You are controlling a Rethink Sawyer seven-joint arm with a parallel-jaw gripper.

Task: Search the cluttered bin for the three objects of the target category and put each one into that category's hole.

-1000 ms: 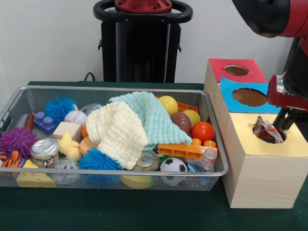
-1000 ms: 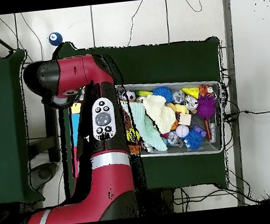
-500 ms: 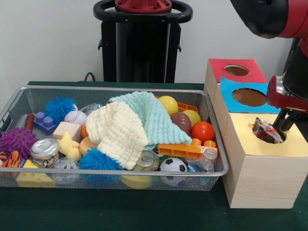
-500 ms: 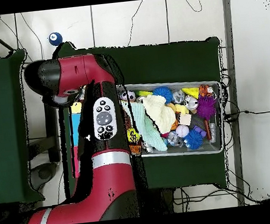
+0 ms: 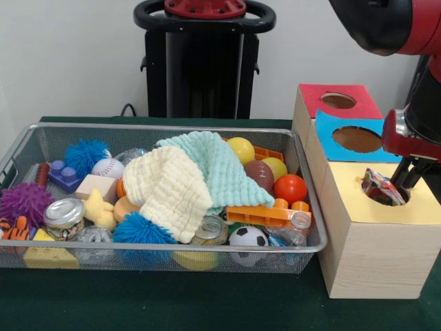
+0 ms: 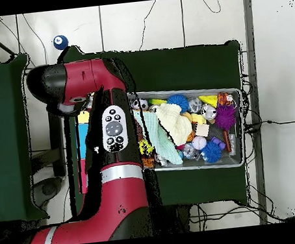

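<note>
Little change since a second ago: the end effector has not moved and the packet sits where it was in the yellow hole; bin contents unchanged. End effector hangs over the right side of the yellow hole, dark fingers pointing down at the packet; cannot tell whether they are apart or clamped on it. Packet is crumpled, multicoloured, partly inside the hole, tilted, touching or just beside the fingertips, on their left in the front view.

Yellow-topped box directly below the end effector. Behind it the blue-topped box with its hole, then the red-topped box with its hole, all empty-looking from here.

Wire bin well to the left of the end effector in the front view, on the green surface. In it: cream cloth overlapping mint cloth in the middle; orange ball, football, two yellow balls nearest the boxes; orange block, soccer ball, can along the front wall; baseball, blue spiky ball, purple spiky ball, second can at the far end.

Overhead: the arm covers the boxes and the end effector; bin to its right.
</note>
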